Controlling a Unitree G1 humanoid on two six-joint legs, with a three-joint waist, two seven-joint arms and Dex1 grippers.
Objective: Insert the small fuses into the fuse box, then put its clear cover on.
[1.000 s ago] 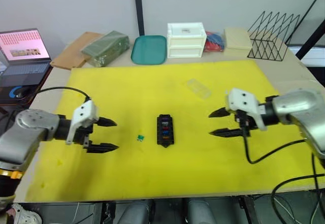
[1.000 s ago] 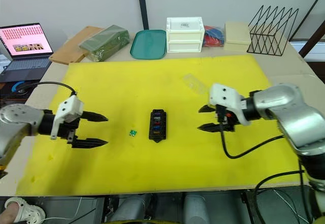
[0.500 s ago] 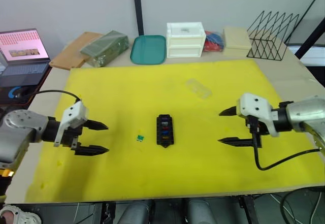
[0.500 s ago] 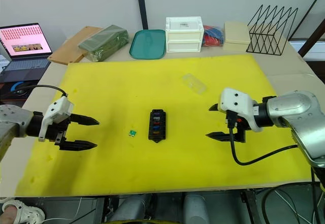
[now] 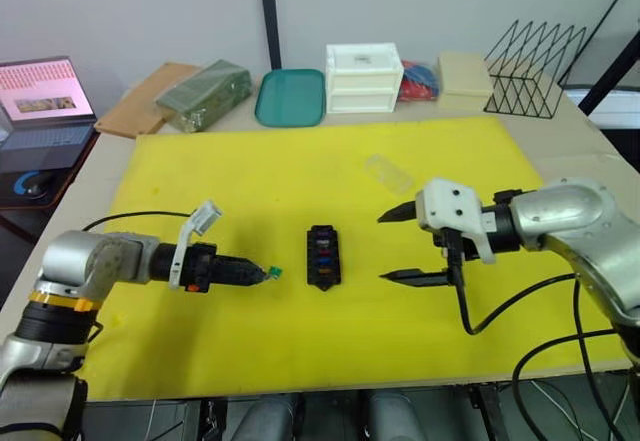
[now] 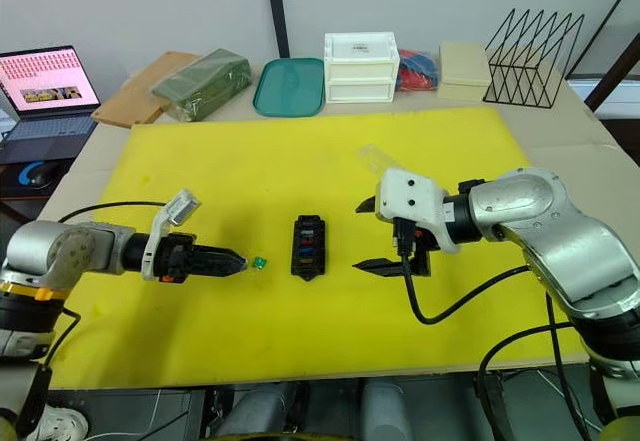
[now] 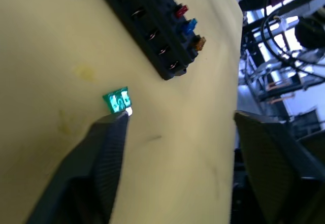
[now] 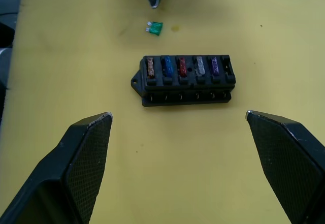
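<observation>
The black fuse box (image 5: 322, 256) lies mid-mat; in the right wrist view (image 8: 188, 79) it holds tan, blue, red, pale and purple fuses, with one end slot empty. A green fuse (image 5: 274, 272) lies loose on the mat to the box's left. My left gripper (image 5: 248, 274) reaches toward that fuse; in the left wrist view one of its fingertips (image 7: 122, 116) is close to the green fuse (image 7: 117, 100), with the jaws open. My right gripper (image 5: 398, 245) hovers open just right of the box. The clear cover (image 5: 389, 173) rests further back on the mat.
Along the back edge stand a teal tray (image 5: 291, 96), a white drawer box (image 5: 365, 78), a tan box (image 5: 465, 73) and a black wire rack (image 5: 530, 56). A green package (image 5: 205, 93) and a laptop (image 5: 45, 96) sit at the back left.
My left gripper has moved right and turned, its tip now near the green fuse. My right gripper has moved left, closer to the fuse box.
</observation>
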